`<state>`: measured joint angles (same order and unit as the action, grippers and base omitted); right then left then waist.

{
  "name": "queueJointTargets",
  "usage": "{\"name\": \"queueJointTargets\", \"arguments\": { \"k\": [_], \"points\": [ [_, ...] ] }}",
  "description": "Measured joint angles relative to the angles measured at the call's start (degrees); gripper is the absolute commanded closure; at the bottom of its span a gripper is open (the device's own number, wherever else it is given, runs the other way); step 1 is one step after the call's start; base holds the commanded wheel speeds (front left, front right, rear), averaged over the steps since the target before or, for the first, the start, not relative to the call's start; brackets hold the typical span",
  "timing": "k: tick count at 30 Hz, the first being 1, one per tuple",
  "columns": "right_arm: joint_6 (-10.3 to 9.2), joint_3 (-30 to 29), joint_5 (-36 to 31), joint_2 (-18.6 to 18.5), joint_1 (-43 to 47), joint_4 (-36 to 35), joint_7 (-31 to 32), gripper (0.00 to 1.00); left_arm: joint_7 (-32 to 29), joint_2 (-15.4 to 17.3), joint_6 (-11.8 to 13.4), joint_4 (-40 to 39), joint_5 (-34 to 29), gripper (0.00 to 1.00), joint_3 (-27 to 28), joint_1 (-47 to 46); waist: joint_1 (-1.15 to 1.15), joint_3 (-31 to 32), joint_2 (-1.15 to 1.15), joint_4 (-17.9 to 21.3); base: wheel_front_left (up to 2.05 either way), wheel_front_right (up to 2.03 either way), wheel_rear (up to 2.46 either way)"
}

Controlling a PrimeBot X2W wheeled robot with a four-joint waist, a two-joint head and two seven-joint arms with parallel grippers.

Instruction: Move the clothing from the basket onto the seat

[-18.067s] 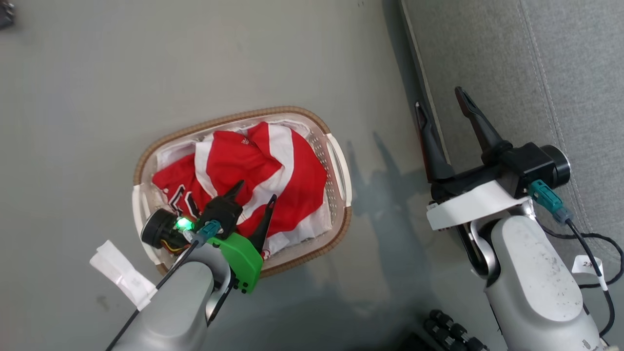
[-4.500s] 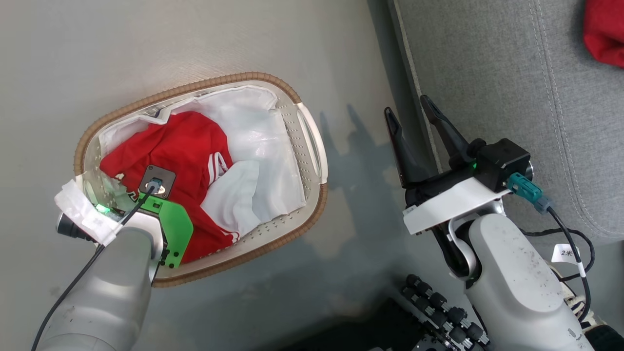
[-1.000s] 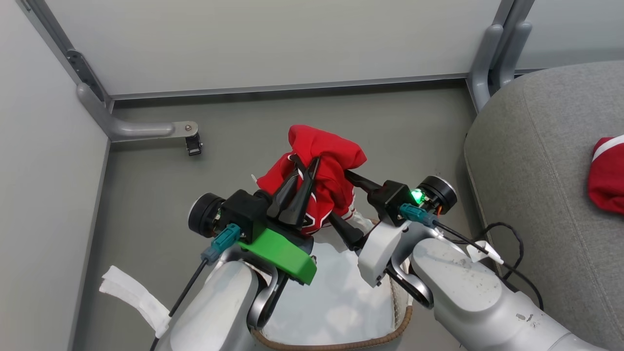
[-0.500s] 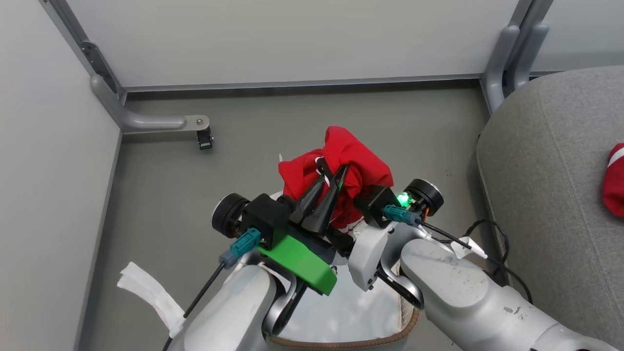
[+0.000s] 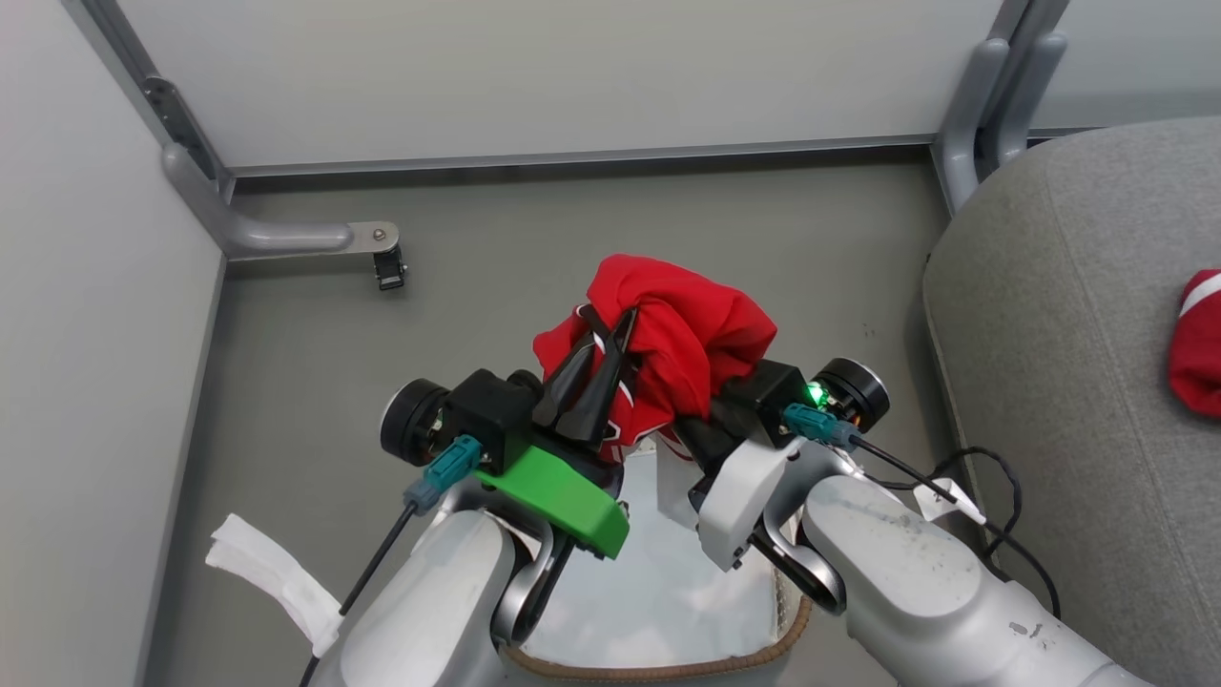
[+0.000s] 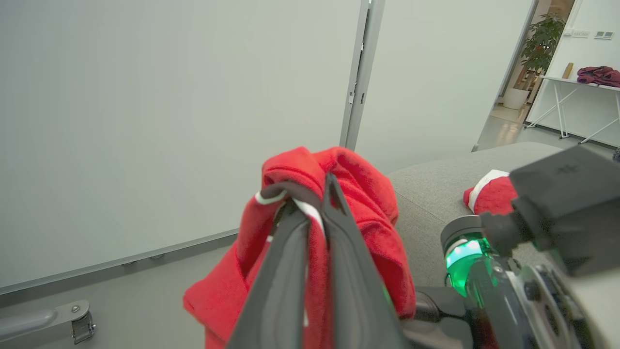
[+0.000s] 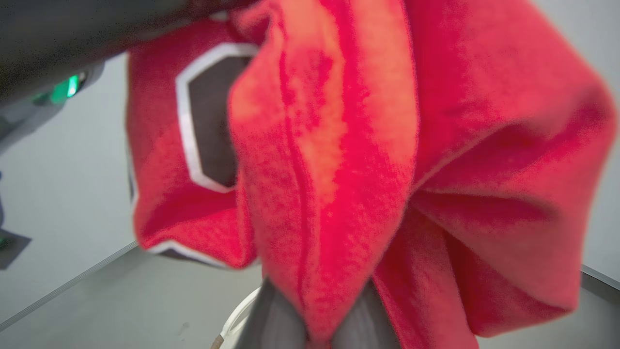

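Squeezing shut since a second ago, the right gripper (image 7: 317, 310) now pinches the red clothing (image 5: 687, 334); before, its fingers were spread around it. The left gripper (image 5: 608, 320) is pressed together on the same clothing, right at its tips. The bundle drapes over both grippers, with the basket (image 5: 668, 673) below them. The seat (image 5: 1049, 334) lies apart, out past the right gripper.

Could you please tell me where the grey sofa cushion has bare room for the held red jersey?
The grey fabric sofa cushion is bare from its rounded left edge across to the bunched red-and-white jersey at its right. Crowded: above the brown-rimmed white plastic basket, where both arms hold the lifted red jersey.
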<state>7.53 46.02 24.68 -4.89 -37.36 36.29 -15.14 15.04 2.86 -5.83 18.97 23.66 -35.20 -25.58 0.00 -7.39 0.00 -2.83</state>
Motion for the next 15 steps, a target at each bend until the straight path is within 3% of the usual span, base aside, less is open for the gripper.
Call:
{"name": "queueJointTargets", "arguments": {
  "k": [1, 15],
  "points": [
    [0.00, -0.85, -0.36, -0.25, 0.71, -0.87, 0.00, 1.00, 0.08, 0.00, 0.04, 0.35, -0.10, 0.00, 0.31, 0.23, 0.00, 0.04, 0.00, 0.46, 0.00, 0.00, 0.00],
    [0.00, -13.85, -6.78, -1.67, 9.60, -13.88, 0.00, 1.00, 0.09, 0.11, -0.73, 3.34, -6.37, 0.00, 6.36, 4.32, 0.00, 0.10, 0.00, 11.62, 0.00, 0.00, 0.00]
  ]
}}
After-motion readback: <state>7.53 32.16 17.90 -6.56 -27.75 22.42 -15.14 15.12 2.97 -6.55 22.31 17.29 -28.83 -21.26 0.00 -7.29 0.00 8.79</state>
